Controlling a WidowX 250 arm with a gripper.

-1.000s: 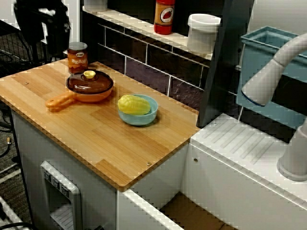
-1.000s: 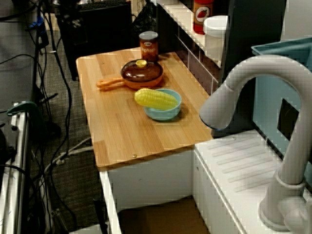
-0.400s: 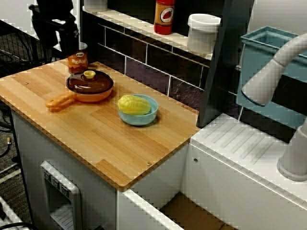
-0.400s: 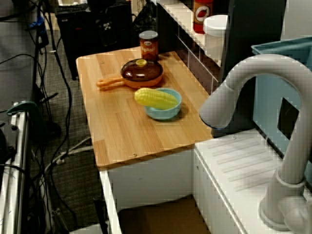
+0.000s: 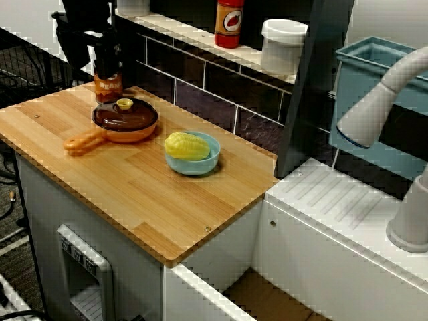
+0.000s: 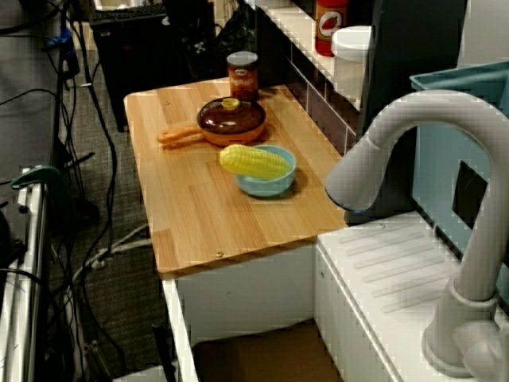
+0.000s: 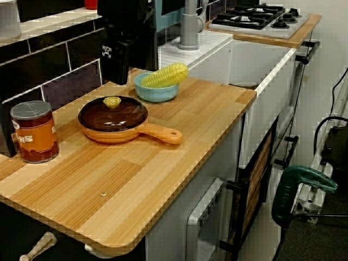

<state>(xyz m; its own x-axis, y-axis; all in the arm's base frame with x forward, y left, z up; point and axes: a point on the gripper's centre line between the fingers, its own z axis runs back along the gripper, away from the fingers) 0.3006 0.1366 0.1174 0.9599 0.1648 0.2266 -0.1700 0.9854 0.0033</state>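
At the back left corner of the table (image 5: 167, 214), the can (image 5: 108, 85) stands near the tiled wall, with the dark gripper (image 5: 105, 57) off to the left of it. Next is the covered pan (image 5: 125, 120), its handle pointing left, then the bowl (image 5: 194, 166) holding corn (image 5: 186, 146). Bare wood runs along the front edge. The view past the faucet shows the can's lid uncovered, but in the front view the gripper hides it. The jaws stand wide open, but I cannot tell whether they touch the can.

Black arm (image 5: 83, 20) reaches in from the upper left, gripper (image 5: 107, 61) pointing straight down, jaws lost in shadow.
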